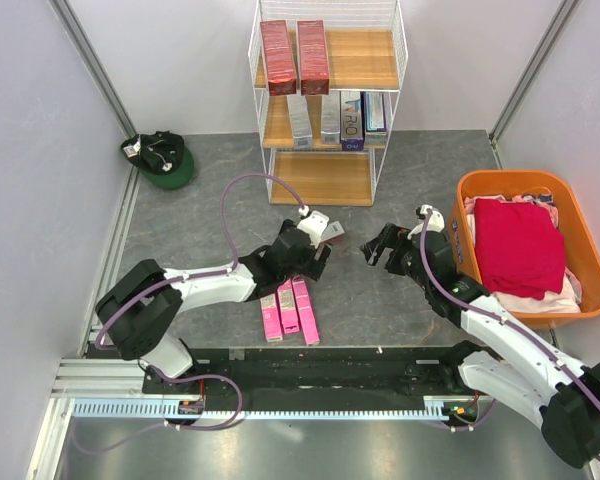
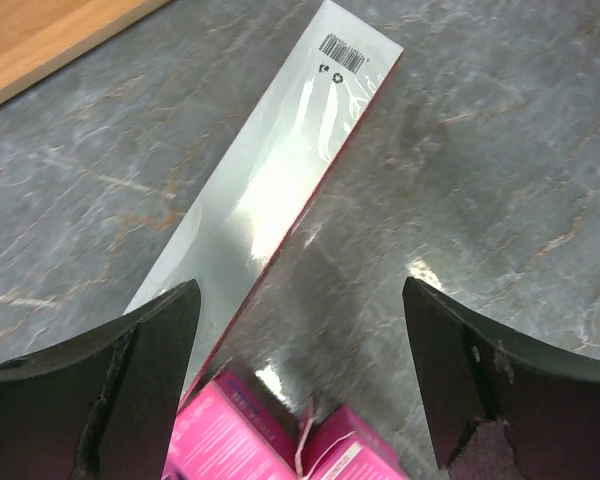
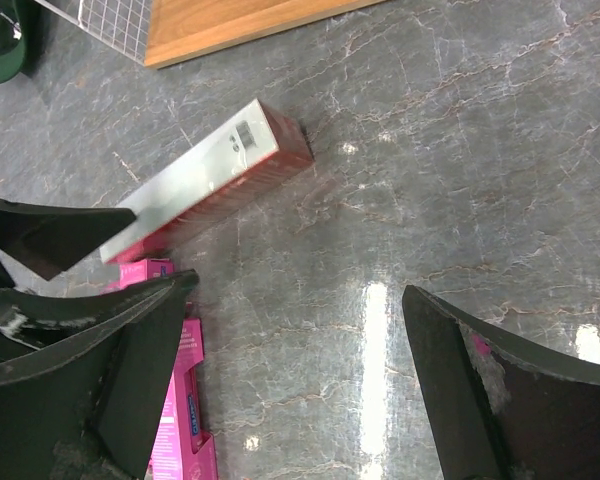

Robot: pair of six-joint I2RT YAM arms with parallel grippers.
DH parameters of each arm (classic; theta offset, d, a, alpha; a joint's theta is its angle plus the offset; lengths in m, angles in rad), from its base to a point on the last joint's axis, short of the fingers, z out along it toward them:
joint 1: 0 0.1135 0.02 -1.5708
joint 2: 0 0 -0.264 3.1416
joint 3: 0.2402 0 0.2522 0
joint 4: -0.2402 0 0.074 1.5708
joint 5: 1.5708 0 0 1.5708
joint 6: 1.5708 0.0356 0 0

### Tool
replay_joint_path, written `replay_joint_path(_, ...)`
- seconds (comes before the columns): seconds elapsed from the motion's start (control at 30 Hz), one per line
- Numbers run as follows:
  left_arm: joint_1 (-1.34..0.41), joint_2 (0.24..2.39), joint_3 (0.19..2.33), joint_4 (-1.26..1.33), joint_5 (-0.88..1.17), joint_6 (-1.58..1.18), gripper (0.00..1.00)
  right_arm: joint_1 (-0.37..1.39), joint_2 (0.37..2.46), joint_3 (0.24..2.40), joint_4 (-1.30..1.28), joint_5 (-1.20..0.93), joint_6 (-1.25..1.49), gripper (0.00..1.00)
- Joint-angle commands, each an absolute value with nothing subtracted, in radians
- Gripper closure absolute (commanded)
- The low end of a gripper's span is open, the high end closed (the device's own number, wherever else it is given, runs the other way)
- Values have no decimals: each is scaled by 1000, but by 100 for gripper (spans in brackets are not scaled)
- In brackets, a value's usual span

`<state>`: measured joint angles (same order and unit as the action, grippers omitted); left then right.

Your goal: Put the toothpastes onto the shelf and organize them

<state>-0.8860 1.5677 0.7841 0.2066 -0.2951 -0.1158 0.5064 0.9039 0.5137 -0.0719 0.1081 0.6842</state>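
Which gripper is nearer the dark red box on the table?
Left gripper: open, right over the box. Right gripper: open, off to its side, clear of it.

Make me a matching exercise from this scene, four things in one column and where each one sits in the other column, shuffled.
1. pink boxes
2. side-by-side pair of dark red boxes
3. silver and blue boxes
4. red cloth

A. orange tub
B. shelf's top board
C. grey table, near the arms
D. shelf's middle board

Pairs: 1-C; 2-B; 3-D; 4-A
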Motion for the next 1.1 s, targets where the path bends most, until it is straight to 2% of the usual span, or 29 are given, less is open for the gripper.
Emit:
replay_joint_path(0.0, -873, 1522, 790, 187, -360, -141, 9, 502, 913, 511, -49, 101, 684, 2)
replay_joint_path(0.37, -828, 1626, 845, 264, -425, -54, 0, 502, 922, 511, -46, 87, 681, 2)
replay_joint_path(0.77, -772, 1831, 1029, 190, -267, -26, 1, 502, 923, 506, -51, 92, 676, 2)
replay_joint_path(0.83, -772, 1850, 1045, 170, -229, -31, 3, 502, 925, 506, -49, 92, 676, 2)
replay_joint_path(1.07, -776, 1859, 1042, 157, -104, -61, 25, 500, 920, 509, -54, 92, 676, 2)
